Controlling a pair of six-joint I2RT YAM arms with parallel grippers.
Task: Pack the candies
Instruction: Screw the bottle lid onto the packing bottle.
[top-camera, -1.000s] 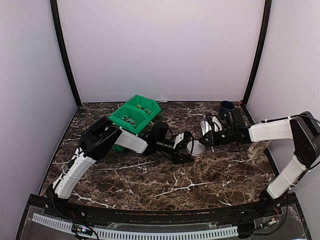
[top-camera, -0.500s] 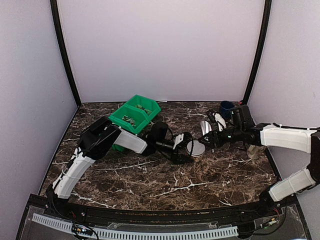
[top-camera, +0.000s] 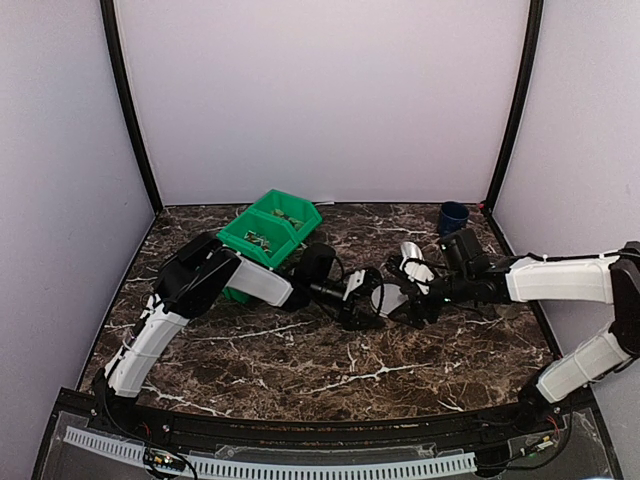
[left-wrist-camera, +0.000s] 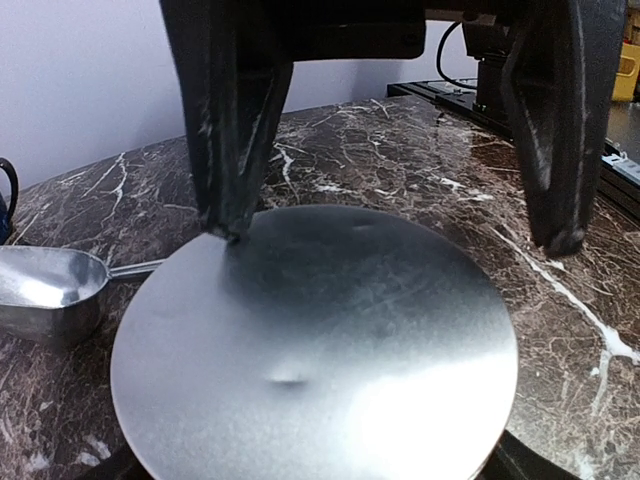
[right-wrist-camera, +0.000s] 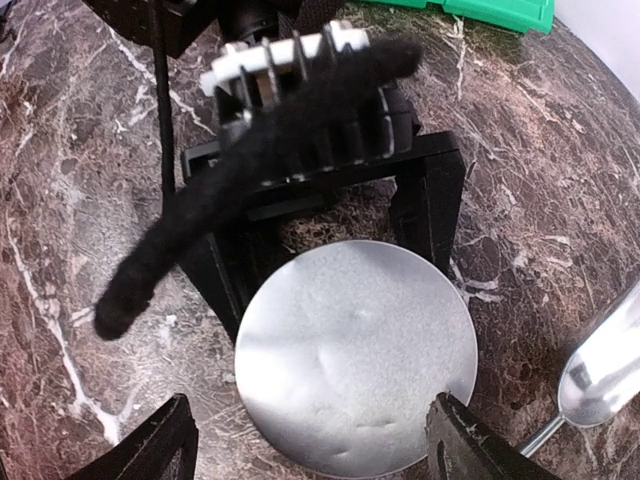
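A flat round silvery lid (top-camera: 388, 298) (left-wrist-camera: 320, 340) (right-wrist-camera: 355, 360) sits raised near the middle of the table. My left gripper (top-camera: 365, 300) (right-wrist-camera: 338, 298) reaches in from the left. Its fingers (right-wrist-camera: 220, 285) stand wide apart and run under the lid's edge. What lies between them is hidden, and the lid covers them in the left wrist view. My right gripper (top-camera: 402, 300) (right-wrist-camera: 315, 445) (left-wrist-camera: 392, 240) is open over the lid's other side, one fingertip to each side. The candies cannot be made out.
A metal scoop (top-camera: 410, 252) (left-wrist-camera: 45, 290) (right-wrist-camera: 600, 370) lies on the marble just behind the lid. A green bin (top-camera: 250, 245) (right-wrist-camera: 490, 10) stands at the back left behind my left arm. A dark blue cup (top-camera: 453, 216) stands at the back right.
My right gripper has gone from shut to open, left the scoop behind, and moved forward and left until its fingers flank the lid. My left arm has stayed put.
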